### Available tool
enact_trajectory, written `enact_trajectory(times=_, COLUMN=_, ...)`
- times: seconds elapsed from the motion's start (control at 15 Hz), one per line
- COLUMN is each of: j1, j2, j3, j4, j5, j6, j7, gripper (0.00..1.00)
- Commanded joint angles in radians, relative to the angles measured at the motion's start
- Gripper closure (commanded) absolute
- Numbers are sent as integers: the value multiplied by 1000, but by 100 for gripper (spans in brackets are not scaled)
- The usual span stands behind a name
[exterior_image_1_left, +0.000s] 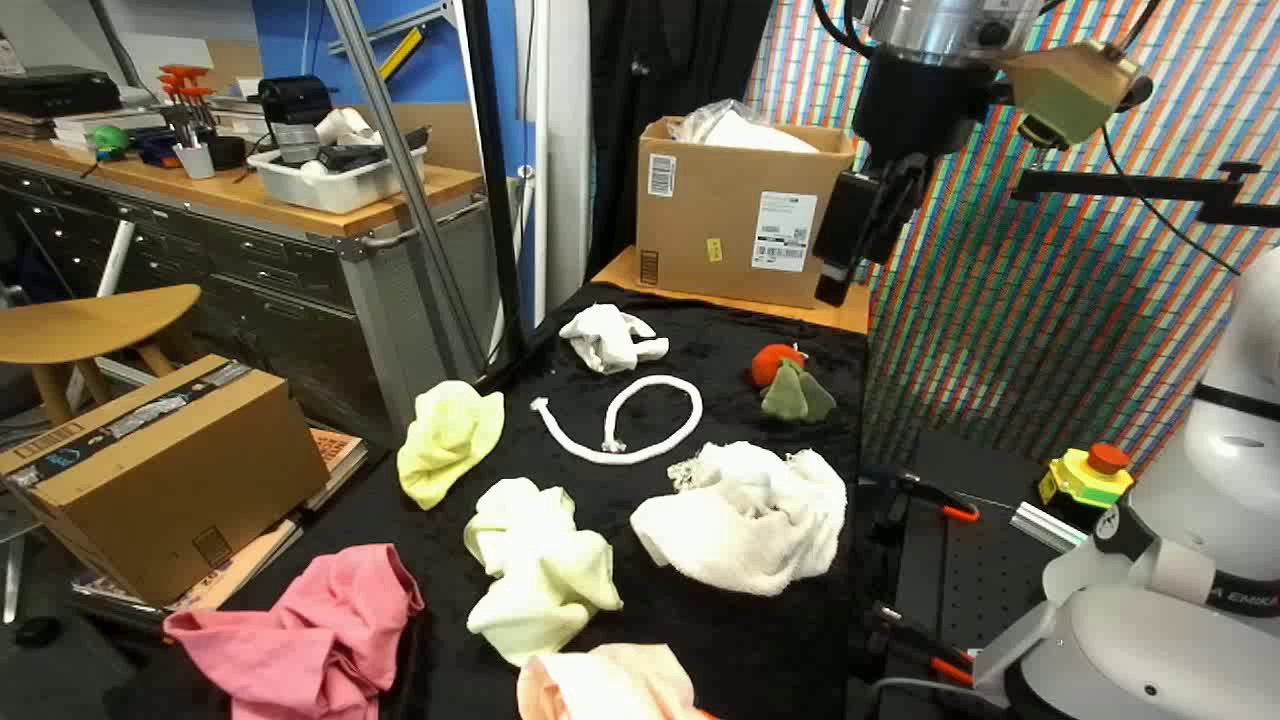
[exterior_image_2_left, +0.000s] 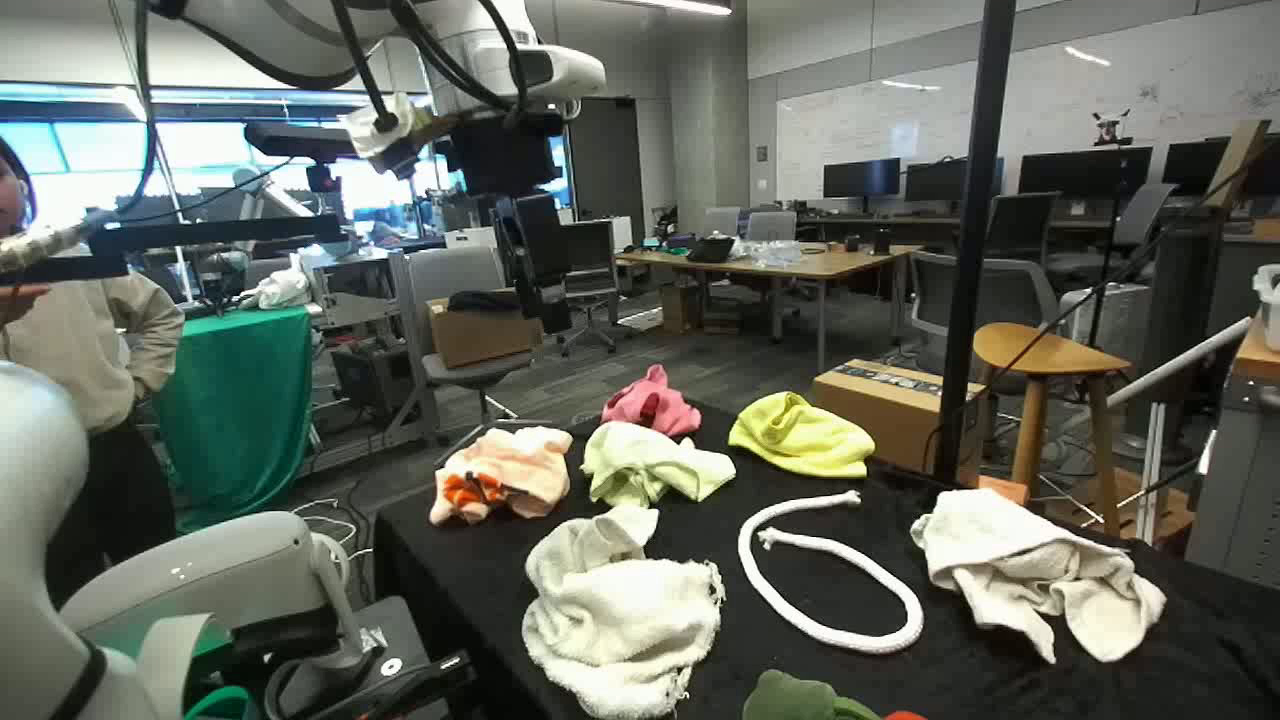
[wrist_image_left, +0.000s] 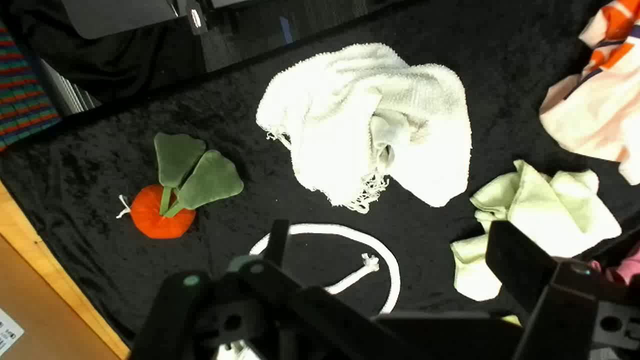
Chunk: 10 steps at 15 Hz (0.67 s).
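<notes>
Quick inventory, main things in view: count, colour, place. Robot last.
Table: 1, black-covered, foreground
Rope: 1, white, table middle
Open carton: 1, brown, table end
Fringed towel: 1, white, beside rope
Plain cloth: 1, white, near open carton
Bundled cloths: 4, yellow, pale green, pink, peach, on table
Plush vegetable: 1, orange/green, near open carton
Taped carton: 1, brown, beside table
Stool: 1, tan, near taped carton
E-stop: 1, red/yellow, by arm base
Monitors: 4+, black, background
Person: 1, beige top, picture edge
Arm: 1, white, beside table
Hand: 1, black, open, empty, above table
</notes>
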Motion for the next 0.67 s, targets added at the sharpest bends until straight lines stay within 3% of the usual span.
enact_trajectory(times=0.0, j1=10, j2=1, j3=-8, j4=6, j5=-7, j6=-2, j7=5, gripper=0)
enact_trajectory(times=0.27, j1=7, j2=6, j3=-4, j4=20, j5=-12, j6=0, j7=5, gripper=0)
enact_trajectory(times=0.6, j1=20, j2=122, j3=24, j4=78, j5=-33, j6=60, j7=-17, gripper=0)
